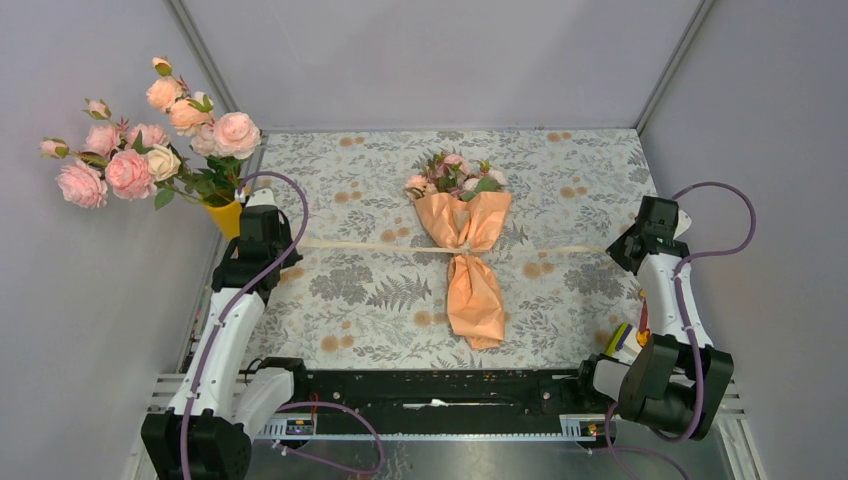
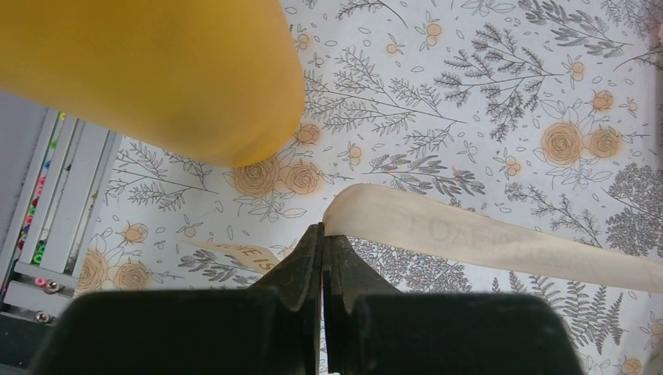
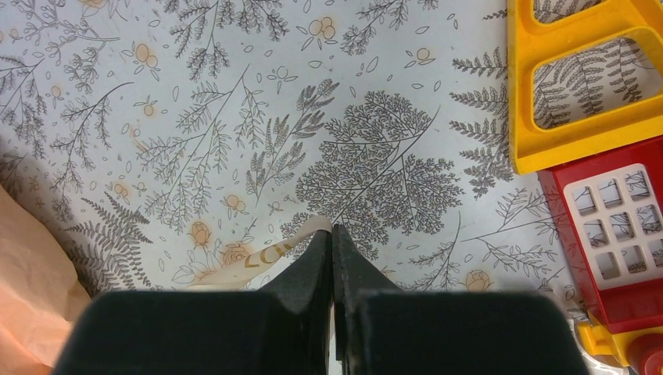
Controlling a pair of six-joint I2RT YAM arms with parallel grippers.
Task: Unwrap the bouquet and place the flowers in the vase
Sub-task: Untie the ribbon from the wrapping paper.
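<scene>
Tabletop (image 1: 570, 170), floral-print cover. Bouquet (image 1: 468, 250) lies at centre, long axis near-to-far: the flowers (image 1: 455, 178) point to the far edge, the pinched peach paper tail points back toward the arm bases.

Ribbon (image 1: 380, 246) crosses the bouquet's waist at right angles to that axis, drawn out in a nearly straight line left and right.

Left hand (image 2: 322, 233): fingers pressed together, pinching the left end of the ribbon; the strip folds over the tips and runs off toward centre.
Right hand (image 3: 332, 233): fingers likewise pressed together on the other end; a short curl of ribbon shows just left of the tips, and peach paper shows at the frame's left edge.

Bouquet sits roughly midway between the hands, neither clearly nearer. Each hand stands well out along the ribbon's line, so any further pull acts straight across the waist. Paper looks cinched there; cannot tell whether the knot is loosed. Judged: unwrapping not yet done, flowers still in paper.

Vase (image 1: 228, 217), yellow-orange, stands at the far left just beside the left hand and well apart from the bouquet. A big bunch of pale roses (image 1: 150, 140) rises above it. Left arm is nearer for the placing.

Yellow and red plastic toys (image 3: 582, 86) lie close by the right hand
</scene>
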